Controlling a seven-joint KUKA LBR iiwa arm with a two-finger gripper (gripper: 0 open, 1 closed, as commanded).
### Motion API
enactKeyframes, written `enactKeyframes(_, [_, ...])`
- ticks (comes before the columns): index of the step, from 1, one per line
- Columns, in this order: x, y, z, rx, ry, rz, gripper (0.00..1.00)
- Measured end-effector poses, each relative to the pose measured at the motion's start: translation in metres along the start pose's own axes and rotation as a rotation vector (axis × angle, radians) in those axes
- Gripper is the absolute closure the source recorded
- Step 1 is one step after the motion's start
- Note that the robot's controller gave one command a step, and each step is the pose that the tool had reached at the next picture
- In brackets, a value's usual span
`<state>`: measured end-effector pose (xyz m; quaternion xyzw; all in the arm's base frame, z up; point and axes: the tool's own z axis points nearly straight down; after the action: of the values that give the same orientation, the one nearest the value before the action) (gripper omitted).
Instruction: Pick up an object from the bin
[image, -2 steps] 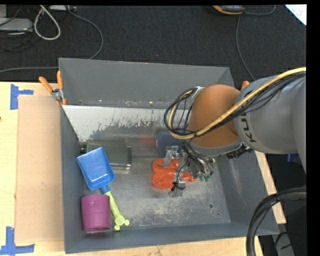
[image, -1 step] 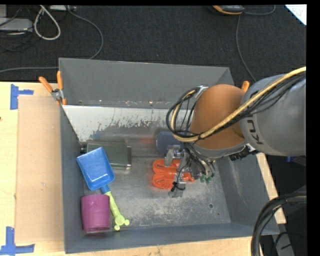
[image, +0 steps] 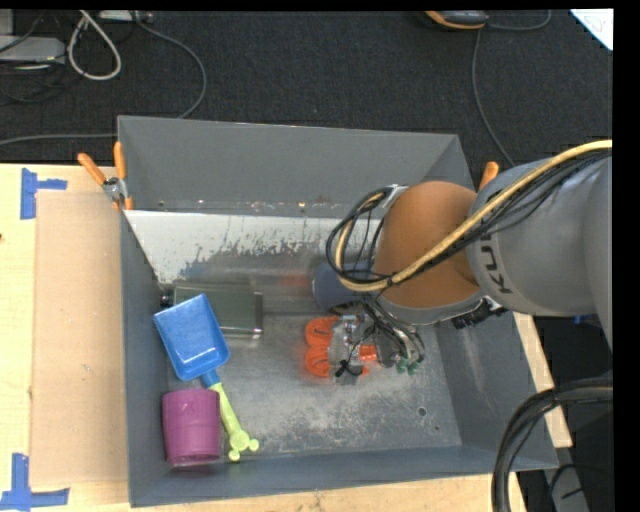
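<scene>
Grey metal bin against dark cabled floor. Arm in from the right edge, wrist bent down mid-bin; jaws at an orange object, whether apart or together impossible to tell.
</scene>
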<state>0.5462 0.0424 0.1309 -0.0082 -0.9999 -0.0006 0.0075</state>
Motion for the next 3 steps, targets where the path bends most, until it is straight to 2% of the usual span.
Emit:
enactKeyframes(1, [0.0, 0.0, 0.0, 0.0, 0.0, 0.0, 1.0])
enactKeyframes(2, [-0.037, -0.006, 0.041, -0.001, 0.0, 0.039, 1.0])
enactKeyframes(3, [-0.039, 0.0, 0.037, -0.001, -0.003, 0.008, 0.0])
